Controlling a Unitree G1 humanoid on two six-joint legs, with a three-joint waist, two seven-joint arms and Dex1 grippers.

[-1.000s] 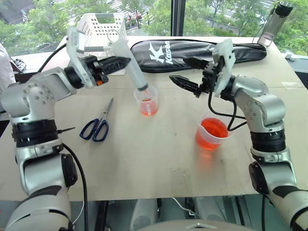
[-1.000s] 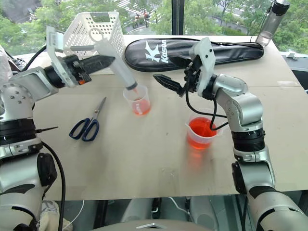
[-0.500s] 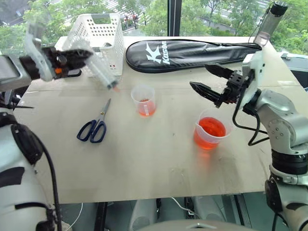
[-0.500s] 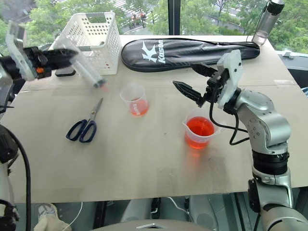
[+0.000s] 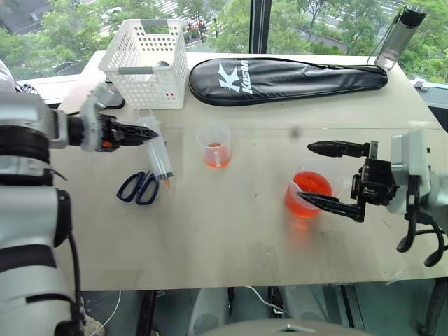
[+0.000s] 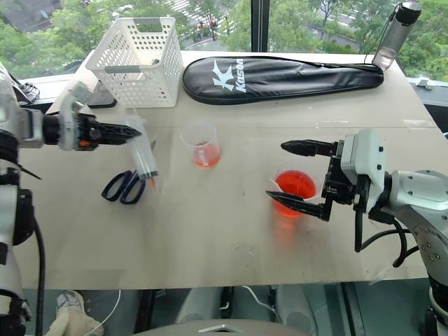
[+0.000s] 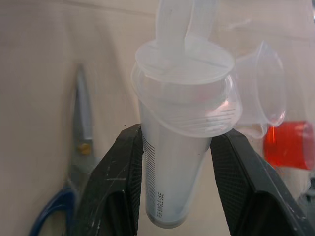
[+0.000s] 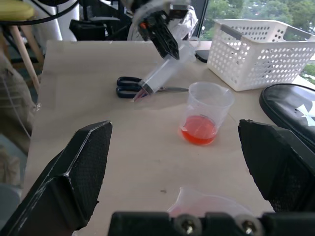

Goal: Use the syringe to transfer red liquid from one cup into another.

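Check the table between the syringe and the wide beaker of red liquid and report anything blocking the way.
The syringe hangs over the scissors. The small cup stands roughly between it and the beaker, and the open right end effector brackets the beaker.

In the left wrist view, the large clear plastic syringe point(image 7: 177, 147) is running out past the frame's edge, taking the top of its plunger out of sight. The blue-handled scissors point(image 5: 143, 184) are lying partly hidden behind the syringe's barrel. The wide clear handled beaker point(image 8: 206, 202) is being cropped and partly covered by the right gripper point(image 6: 290, 171).
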